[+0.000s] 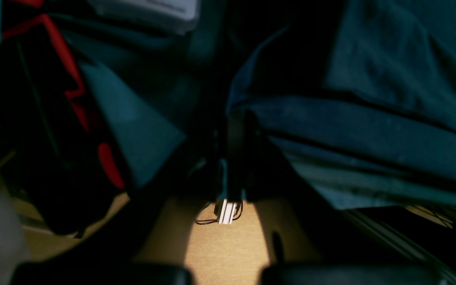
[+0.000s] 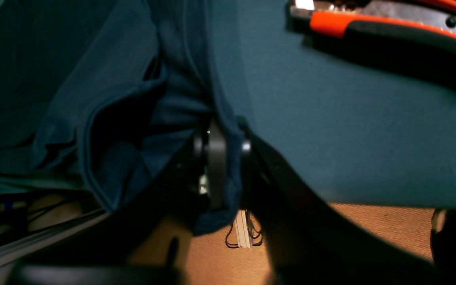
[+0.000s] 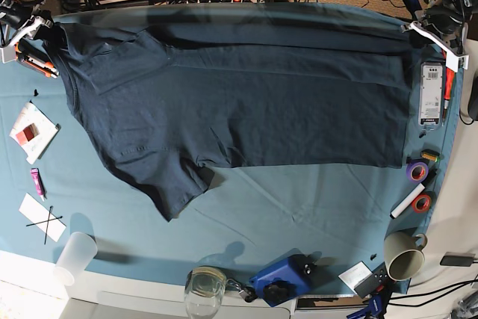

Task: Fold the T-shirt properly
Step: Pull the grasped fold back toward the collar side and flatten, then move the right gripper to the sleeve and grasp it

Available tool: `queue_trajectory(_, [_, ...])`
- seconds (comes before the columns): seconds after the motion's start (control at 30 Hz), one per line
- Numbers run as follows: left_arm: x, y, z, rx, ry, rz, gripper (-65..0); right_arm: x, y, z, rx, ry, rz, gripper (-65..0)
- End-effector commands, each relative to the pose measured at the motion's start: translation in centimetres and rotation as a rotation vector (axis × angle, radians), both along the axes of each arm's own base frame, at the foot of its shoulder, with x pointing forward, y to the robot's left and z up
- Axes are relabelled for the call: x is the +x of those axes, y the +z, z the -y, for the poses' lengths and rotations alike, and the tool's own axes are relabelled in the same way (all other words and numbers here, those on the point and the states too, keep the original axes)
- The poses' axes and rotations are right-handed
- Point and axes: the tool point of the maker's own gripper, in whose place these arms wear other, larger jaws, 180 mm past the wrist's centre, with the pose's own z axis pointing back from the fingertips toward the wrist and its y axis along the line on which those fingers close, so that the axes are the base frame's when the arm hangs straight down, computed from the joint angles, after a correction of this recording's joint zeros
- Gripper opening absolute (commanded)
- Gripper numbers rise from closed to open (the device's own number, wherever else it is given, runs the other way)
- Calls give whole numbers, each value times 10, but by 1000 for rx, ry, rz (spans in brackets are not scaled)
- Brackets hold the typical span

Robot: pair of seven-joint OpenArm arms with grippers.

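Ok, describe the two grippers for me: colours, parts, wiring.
Both look alike. The left gripper and right gripper have slim black jaws. Behind each set sits a small white ribbed connector with thin, looped black wires. In the base view each gripper also shows a white bar-shaped part at the end of a dark arm. No markings are legible.

t-shirt plain dark navy; table cloth teal-blue; mug beige.

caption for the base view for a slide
Both grippers, left and right, hold the navy T-shirt stretched across the teal table cloth.
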Motion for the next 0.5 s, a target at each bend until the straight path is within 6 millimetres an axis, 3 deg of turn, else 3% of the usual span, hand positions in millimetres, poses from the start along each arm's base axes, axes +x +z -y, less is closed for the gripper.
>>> queue_trajectory(0.0, [3, 8, -10, 41, 1, 22, -489, 9, 16, 10, -40, 3, 45, -519])
queue_trajectory(0.07, [4, 9, -11, 42, 2, 25, -377, 10, 19, 10, -36, 5, 56, -453])
queue_trajectory(0.13, [4, 9, -11, 43, 2, 26, -332, 16, 28, 9, -19, 12, 92, -449])
queue_trajectory(0.3, [11, 20, -9, 65, -14, 60, -332, 30, 54, 12, 1, 32, 183, -450])
queue_trajectory(0.47, [39, 53, -9, 122, -26, 225, -332, 47, 85, 22, 9, -3, 319, -450])
